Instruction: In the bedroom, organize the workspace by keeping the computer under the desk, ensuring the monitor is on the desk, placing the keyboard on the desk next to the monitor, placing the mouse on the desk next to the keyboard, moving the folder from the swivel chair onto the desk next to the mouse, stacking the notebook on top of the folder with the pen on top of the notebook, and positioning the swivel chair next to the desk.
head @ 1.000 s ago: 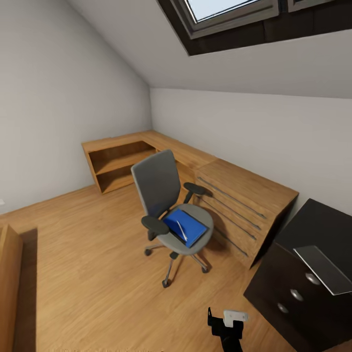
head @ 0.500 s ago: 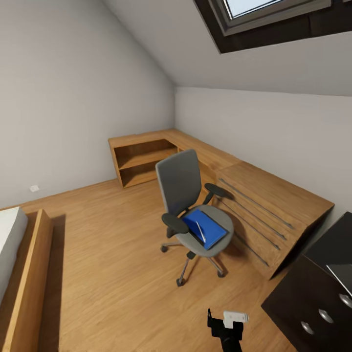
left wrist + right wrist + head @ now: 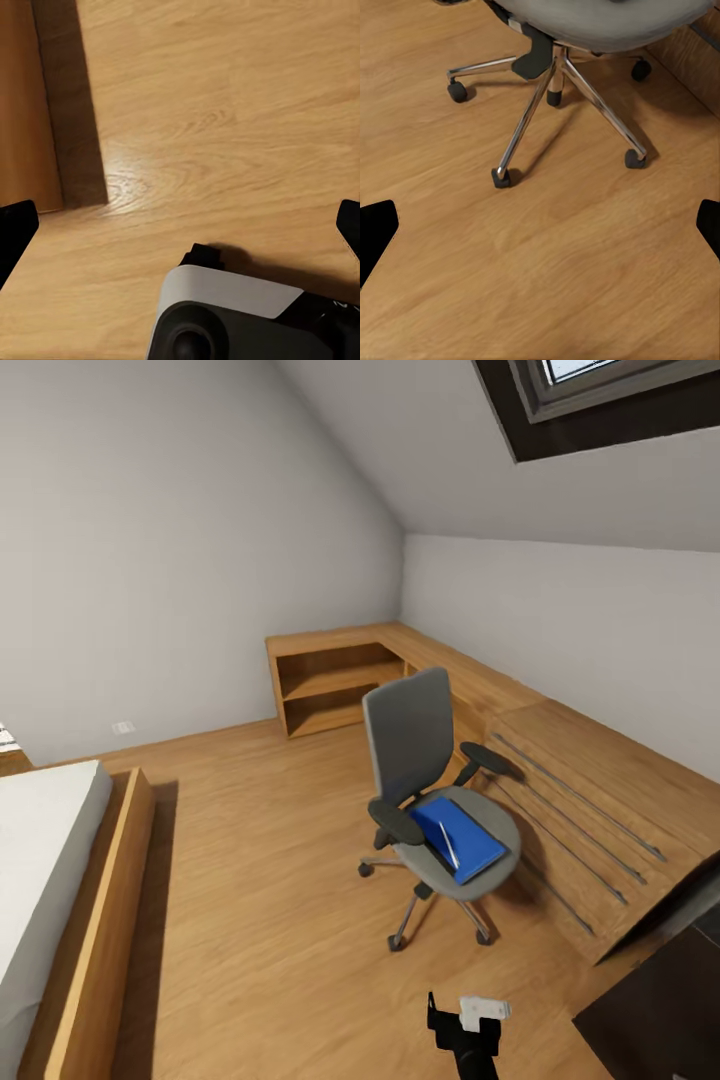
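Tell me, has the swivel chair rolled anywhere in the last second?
No. The swivel chair sits in the same spot beside the desk, blue folder on its seat. Chair and desk shift right in the picture together because the head camera turned.

A: Position of swivel chair (image 3: pixel 436 800)?
B: On the floor (image 3: pixel 250 860), just before the corner desk (image 3: pixel 560 760) that runs along the back and right walls. Folder (image 3: pixel 458 838) lies on its seat, pen (image 3: pixel 447 844) on the folder.
A: Left side?
B: Bed (image 3: pixel 50 880), well apart from the chair.
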